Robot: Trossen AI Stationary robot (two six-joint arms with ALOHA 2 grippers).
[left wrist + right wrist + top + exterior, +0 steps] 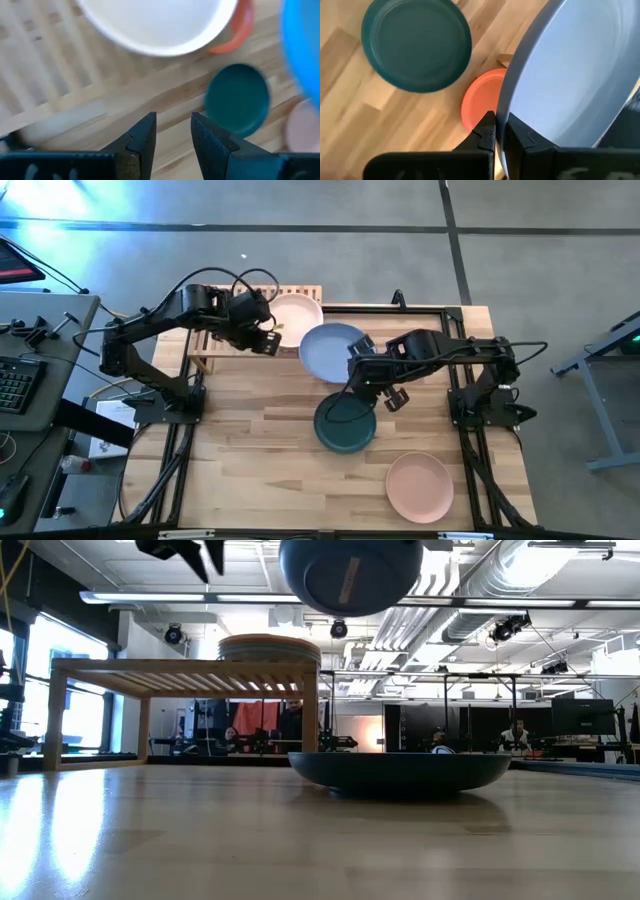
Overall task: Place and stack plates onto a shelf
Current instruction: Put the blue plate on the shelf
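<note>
My right gripper (363,366) is shut on a light blue plate (332,350), held in the air between the shelf and the dark teal plate (346,423). The teal plate rests flat on the table. The light-wood slatted shelf (240,330) stands at the far left and carries a stack of plates (268,648) with a beige plate (297,313) on top and a terracotta one (241,25) beneath. My left gripper (266,340) hovers open and empty over the shelf beside the stack. A peach-pink plate (420,486) lies near the front right. My right gripper pinches the light blue plate's rim (506,116) between its two fingers, one on the plate's inner face and one on its underside. The fingers come from the table's right side. The plate is lifted clear of the table; the low view (350,575) shows its underside.
A black frame edges the far right part of the table (440,308). Bare planks (250,450) lie left of the teal plate. The shelf's left half (45,65) carries no plate. People sit in the room beyond the table (515,732).
</note>
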